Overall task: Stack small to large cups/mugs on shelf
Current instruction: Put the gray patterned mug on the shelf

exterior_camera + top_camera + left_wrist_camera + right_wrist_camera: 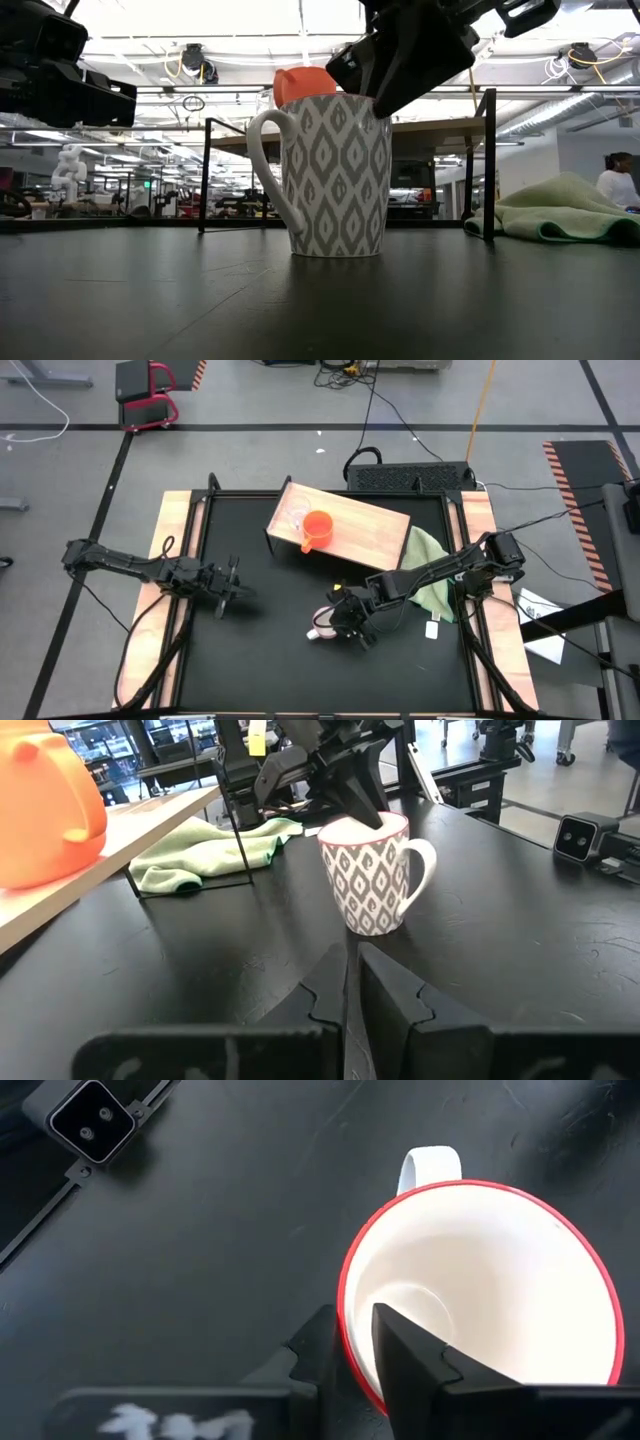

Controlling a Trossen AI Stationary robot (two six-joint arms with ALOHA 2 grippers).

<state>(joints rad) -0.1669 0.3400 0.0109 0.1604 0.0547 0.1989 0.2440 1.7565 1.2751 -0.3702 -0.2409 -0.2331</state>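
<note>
The white mug with the dark pattern and red rim stands upright on the black table, near its middle. My right gripper comes down on it from above and is still a little open around its rim. On the wooden shelf at the far side sit the orange-red mug and the small clear cup, close beside each other. My left gripper waits shut at the table's left, pointing level toward the white mug. My right gripper has the mug's red rim between its two fingers, one finger inside the mug and one outside, about a quarter turn round the rim from the handle. The fingers slant down from above. The mug stands upright with its bottom on the table.
A green cloth lies at the table's right, beside the shelf's black legs. A small white tag lies near the right edge. A camera block sits at the table's near edge. A person is in the room beyond.
</note>
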